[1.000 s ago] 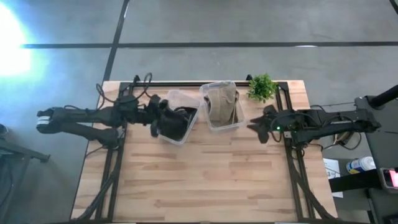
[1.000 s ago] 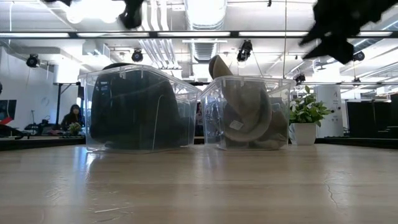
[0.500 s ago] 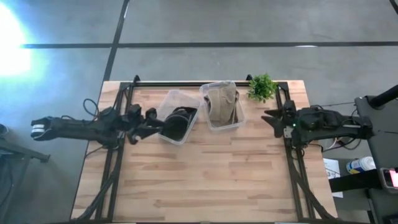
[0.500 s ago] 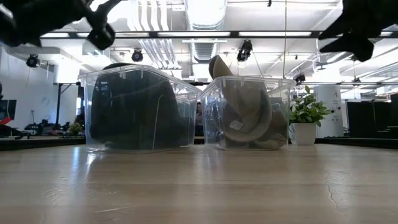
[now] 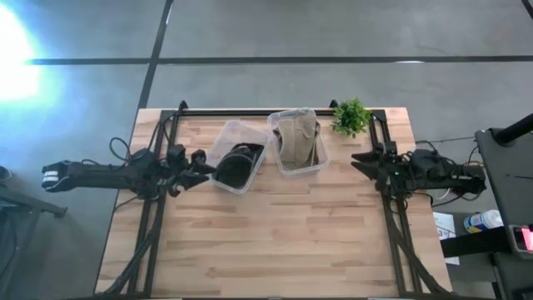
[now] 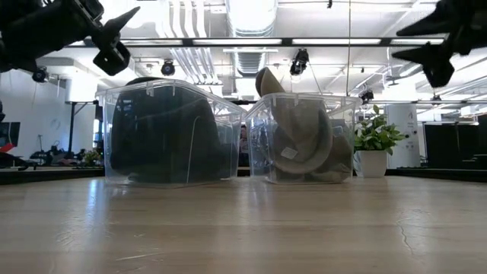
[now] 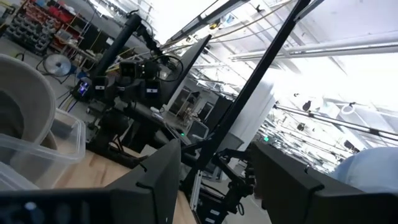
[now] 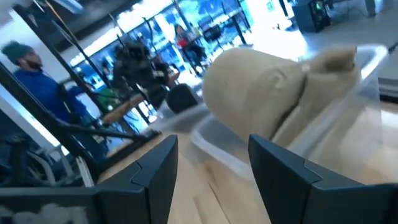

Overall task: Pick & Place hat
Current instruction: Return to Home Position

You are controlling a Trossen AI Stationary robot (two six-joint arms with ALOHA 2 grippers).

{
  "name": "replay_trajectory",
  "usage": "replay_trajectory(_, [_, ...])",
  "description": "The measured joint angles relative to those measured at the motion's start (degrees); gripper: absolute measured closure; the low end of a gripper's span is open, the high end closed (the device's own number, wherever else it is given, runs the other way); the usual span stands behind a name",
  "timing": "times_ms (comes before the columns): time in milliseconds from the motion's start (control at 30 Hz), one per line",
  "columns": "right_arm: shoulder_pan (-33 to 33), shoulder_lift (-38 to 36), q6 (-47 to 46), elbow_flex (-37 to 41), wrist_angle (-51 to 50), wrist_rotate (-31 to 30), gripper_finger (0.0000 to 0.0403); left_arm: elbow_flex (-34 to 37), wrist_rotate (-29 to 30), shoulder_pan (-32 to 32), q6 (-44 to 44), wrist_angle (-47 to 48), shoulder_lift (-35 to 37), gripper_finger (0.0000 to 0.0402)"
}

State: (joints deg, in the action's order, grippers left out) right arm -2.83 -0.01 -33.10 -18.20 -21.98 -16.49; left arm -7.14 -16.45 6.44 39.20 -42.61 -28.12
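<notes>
A black hat lies in the left clear bin. A tan hat stands in the right clear bin, its top above the rim. My left gripper hovers open and empty just left of the black hat's bin, above table height. My right gripper hovers open and empty to the right of the tan hat's bin. The right wrist view shows the tan hat ahead of its fingers. The left wrist view shows the tan hat at the picture's edge.
A small potted plant stands at the table's far right, close to my right gripper. Both bins sit side by side at the far middle of the wooden table, whose near half lies bare. People and workshop gear show in the room beyond.
My left gripper has drawn back from over the black hat's bin toward the table's left edge; the black hat stays in its bin. My right gripper has drawn back toward the table's right edge, away from the tan hat's bin.
</notes>
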Motion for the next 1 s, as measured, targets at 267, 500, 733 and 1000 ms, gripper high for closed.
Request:
replay_trajectory(267, [0.00, 2.31, 0.09, 5.34, -0.12, -0.01, 0.0211, 0.11, 0.00, 0.00, 0.46, 2.40, -0.35, 0.0211])
replay_trajectory(500, [0.00, 3.21, 0.11, 10.85, -0.11, -0.01, 0.0211, 0.92, 0.09, -0.69, 0.50, 6.89, 4.11, 0.0211])
replay_trajectory(733, [-0.02, 5.72, 0.12, 10.05, -0.09, 0.04, 0.0211, 4.39, -0.41, -0.72, 1.54, 7.24, 12.44, 0.0211])
replay_trajectory(1000, [0.00, 6.27, 0.13, 9.31, 0.02, 0.02, 0.0211, 6.60, -7.90, -0.74, -23.21, 24.00, 22.66, 0.0211])
